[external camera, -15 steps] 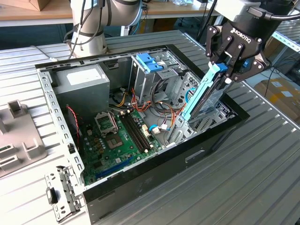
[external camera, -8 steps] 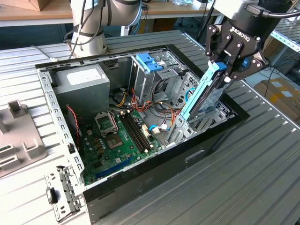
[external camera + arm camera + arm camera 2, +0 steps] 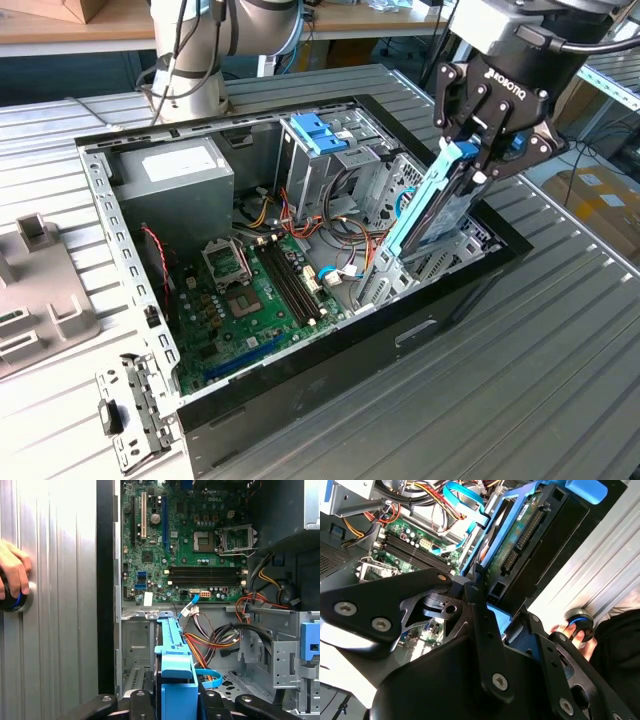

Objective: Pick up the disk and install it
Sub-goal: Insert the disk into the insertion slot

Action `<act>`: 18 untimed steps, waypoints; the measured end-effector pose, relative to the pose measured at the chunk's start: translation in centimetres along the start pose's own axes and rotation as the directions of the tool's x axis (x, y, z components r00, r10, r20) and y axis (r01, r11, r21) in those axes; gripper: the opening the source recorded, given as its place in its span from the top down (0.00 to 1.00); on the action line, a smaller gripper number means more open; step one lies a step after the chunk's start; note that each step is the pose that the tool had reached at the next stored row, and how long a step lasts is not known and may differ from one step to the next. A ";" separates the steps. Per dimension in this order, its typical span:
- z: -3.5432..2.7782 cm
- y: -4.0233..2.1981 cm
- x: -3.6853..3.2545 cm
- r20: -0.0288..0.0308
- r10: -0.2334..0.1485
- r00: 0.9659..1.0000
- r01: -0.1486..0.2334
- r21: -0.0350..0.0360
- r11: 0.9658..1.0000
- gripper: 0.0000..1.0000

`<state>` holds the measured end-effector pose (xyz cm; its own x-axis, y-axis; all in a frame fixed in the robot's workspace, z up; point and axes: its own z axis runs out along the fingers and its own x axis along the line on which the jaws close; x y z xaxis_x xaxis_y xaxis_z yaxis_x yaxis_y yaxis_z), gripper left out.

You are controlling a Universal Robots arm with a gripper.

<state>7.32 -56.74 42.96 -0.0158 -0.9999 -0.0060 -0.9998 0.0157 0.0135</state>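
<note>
The ribbed metal desk [image 3: 560, 330] carried an open computer case [image 3: 330, 345] with its motherboard [image 3: 255, 300] exposed, and a person's hand [image 3: 12, 575] rested on a round knob at the desk's edge. The gripper [image 3: 478, 150] had its jaws clamped on the disk [image 3: 435, 205], held steeply tilted with its lower end entering the drive bay [image 3: 440, 262] at the exterior view's right — the install step, by my judgement. Seating it would call for levelling the blue rails into the bay's guides — the black case wall and loose cables [image 3: 210, 637] left little room.

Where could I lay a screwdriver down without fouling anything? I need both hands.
The ribbed table in front of the case's black side is bare. Inside the case it's crowded: motherboard, cables, and the gripper holding the disk upright over the bay.
</note>
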 end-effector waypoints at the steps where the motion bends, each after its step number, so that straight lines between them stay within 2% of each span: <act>1: 0.10 0.00 0.01 0.000 0.000 1.000 0.000 0.000 1.000 0.63; 13: 0.27 0.00 0.02 0.000 0.000 1.000 0.000 -0.001 1.000 0.63; 14: 0.27 -0.01 0.02 0.000 0.000 1.000 0.000 -0.001 1.000 0.62; 15: 0.31 -0.01 0.02 0.000 0.000 1.000 0.000 -0.001 1.000 0.56; 16: 0.34 -0.01 0.02 0.000 0.000 1.000 0.000 -0.001 1.000 0.82; 17: 0.35 -0.01 0.02 0.000 0.000 1.000 0.000 -0.001 1.000 0.88; 18: 0.35 -0.01 0.02 0.000 0.000 1.000 0.000 -0.001 1.000 0.89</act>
<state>7.32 -56.76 42.61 -0.0158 -0.9999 -0.0059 -0.9998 0.0157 0.0144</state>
